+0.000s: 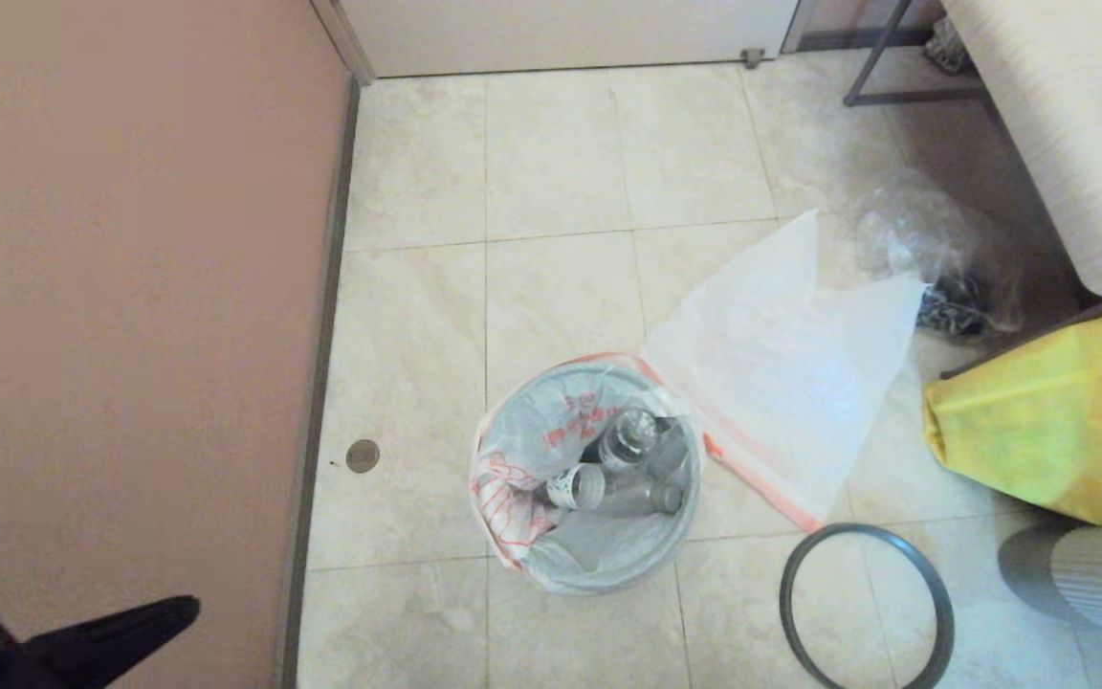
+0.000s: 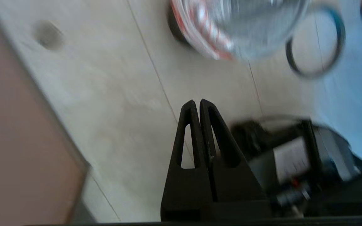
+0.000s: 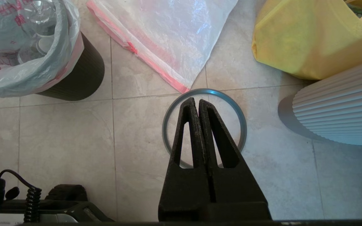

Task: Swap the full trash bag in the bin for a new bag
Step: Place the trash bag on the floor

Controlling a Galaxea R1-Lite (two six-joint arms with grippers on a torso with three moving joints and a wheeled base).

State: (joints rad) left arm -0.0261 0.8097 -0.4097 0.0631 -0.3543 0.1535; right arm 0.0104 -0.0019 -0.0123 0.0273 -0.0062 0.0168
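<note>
Full bag (image 1: 551, 459): seated in bin (image 3: 77, 75), mouth up, bottles showing. New bag (image 1: 781, 364): flat on floor just beside bin; hoop (image 1: 865, 607) near (off the bin). Left gripper (image 2: 197, 101): fingers together, empty, high by the wall, bin ahead; nearer arm. Right gripper (image 3: 196, 99): fingers together, over hoop

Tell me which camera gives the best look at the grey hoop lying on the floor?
The head view: nearly the whole grey hoop lies in the open beside the bin. In the right wrist view the shut right tool covers part of it. The left wrist view shows it partly hidden and smeared.
</note>
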